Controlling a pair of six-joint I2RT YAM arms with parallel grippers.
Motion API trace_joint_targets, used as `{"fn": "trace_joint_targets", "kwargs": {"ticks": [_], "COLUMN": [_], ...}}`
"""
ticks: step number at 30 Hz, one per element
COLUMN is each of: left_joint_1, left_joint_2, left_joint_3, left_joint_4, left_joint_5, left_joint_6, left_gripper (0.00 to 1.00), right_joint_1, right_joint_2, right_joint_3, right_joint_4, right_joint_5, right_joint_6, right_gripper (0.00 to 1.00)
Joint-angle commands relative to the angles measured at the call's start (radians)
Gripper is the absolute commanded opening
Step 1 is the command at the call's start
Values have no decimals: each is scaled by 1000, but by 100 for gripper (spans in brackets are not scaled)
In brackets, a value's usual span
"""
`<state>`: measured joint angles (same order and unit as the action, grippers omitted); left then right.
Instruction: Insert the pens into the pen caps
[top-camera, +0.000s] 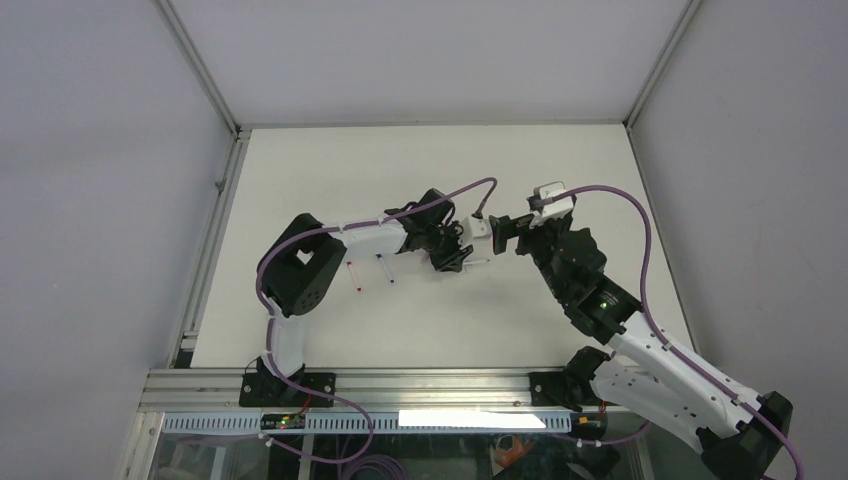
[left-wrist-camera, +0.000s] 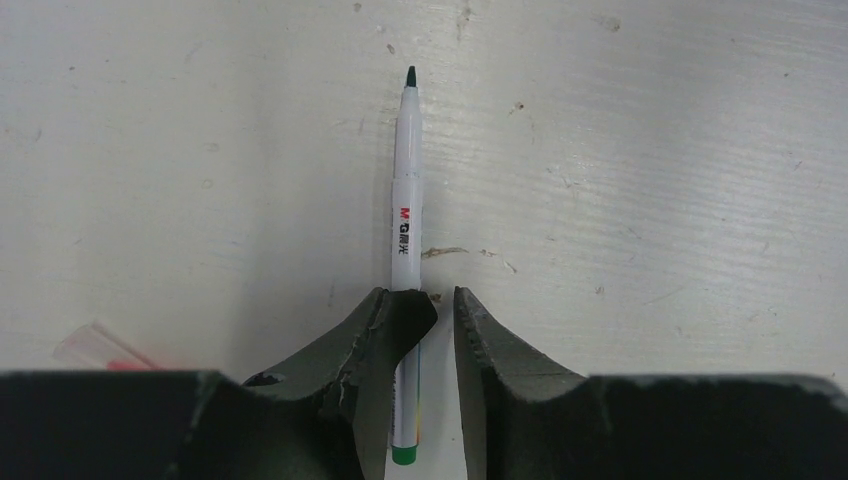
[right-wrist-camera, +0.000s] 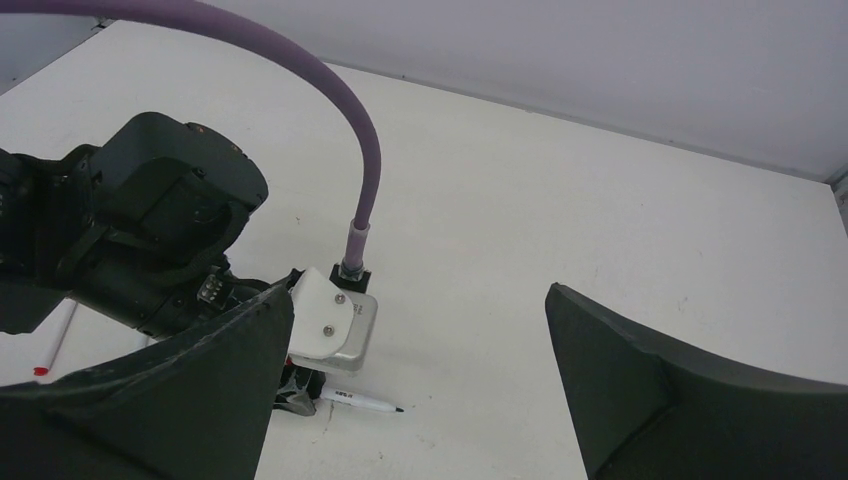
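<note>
Pen (left-wrist-camera: 406, 200) with a bare green tip lies flat on the white table (left-wrist-camera: 650, 150), its rear half between the fingers of the left gripper (left-wrist-camera: 437, 300). Those jaws stand narrow, one finger against the barrel and a sliver of table showing before the other. Close by, the right gripper (right-wrist-camera: 420, 292) hovers wide and holds nothing. A red-ended pen (top-camera: 356, 276) and a blue-ended pen (top-camera: 387, 270) lie side by side beside the left arm.

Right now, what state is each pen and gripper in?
Left gripper: partly open, straddling the green pen, gap showing on one side.
Green pen: uncapped, lying flat, not yet clamped.
Right gripper: wide open, empty.
Red-ended pen: lying flat; cap unclear.
Blue-ended pen: lying flat; cap unclear.
</note>
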<state>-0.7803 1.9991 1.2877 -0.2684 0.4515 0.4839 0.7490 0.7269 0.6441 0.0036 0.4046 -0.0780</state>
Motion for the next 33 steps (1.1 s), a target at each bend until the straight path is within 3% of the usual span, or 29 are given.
{"fn": "trace_joint_targets", "kwargs": {"ticks": [1, 10, 17, 27, 33], "left_joint_1": [-22, -78, -89, -63, -13], "left_joint_2": [13, 29, 57, -21, -163], "left_joint_3": [26, 6, 3, -28, -118], "left_joint_4": [-21, -26, -28, 23, 131], "left_joint_5": [10, -40, -68, -40, 15], "left_joint_6": [39, 54, 30, -54, -111], "left_gripper": [28, 28, 0, 0, 0], "right_joint_1": [-7, -14, -19, -22, -22], "right_joint_2": [-18, -27, -84, -234, -206], "right_joint_3": [-5, -9, -31, -84, -81], "right_joint_4": [53, 61, 98, 136, 113], "right_joint_5": [26, 44, 191, 477, 439], "right_joint_6": [21, 37, 75, 185, 204], "right_gripper": [100, 100, 100, 99, 96]}}
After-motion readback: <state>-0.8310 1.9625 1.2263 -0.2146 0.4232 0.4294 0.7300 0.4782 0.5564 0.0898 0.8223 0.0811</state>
